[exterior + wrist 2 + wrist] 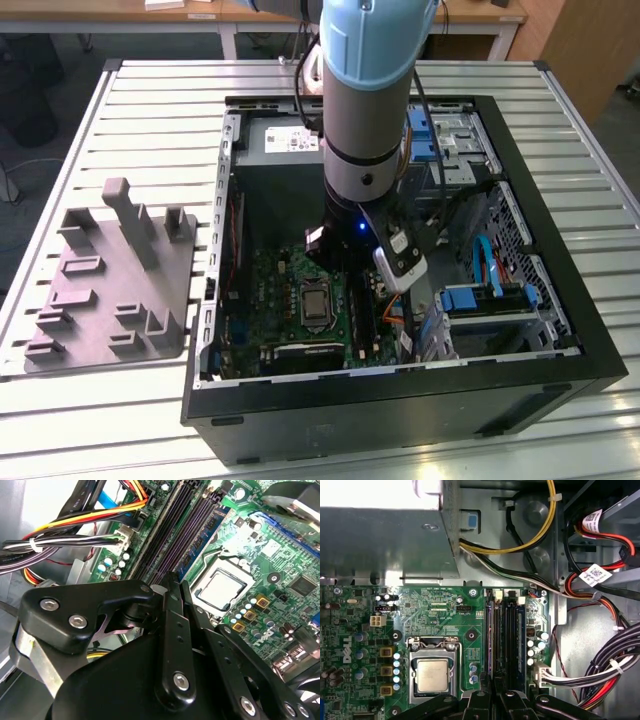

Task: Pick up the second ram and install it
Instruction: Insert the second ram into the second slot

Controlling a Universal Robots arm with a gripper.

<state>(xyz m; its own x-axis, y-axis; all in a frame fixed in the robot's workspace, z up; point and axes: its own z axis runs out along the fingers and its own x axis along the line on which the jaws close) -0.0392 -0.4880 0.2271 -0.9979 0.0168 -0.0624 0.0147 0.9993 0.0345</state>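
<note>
My gripper (385, 290) hangs low inside the open computer case (590, 330), right over the motherboard's memory slots (365, 320). In both wrist views its two black fingers press together, shut, with the tips (172, 580) (493, 692) directly above one end of the long dark and purple slots (180, 525) (505, 640). The second ram is hidden: no stick juts out from between the fingers, and I cannot tell whether one of the dark strips in the slots is it.
The processor socket (432, 675) (220, 587) lies beside the slots. Bundled power cables (75, 535) (600, 675) run close on the slots' other side. A grey plastic fixture block (115, 280) stands on the slatted table at the exterior view's left. Drive bays with blue tabs (480, 300) fill the case's right side.
</note>
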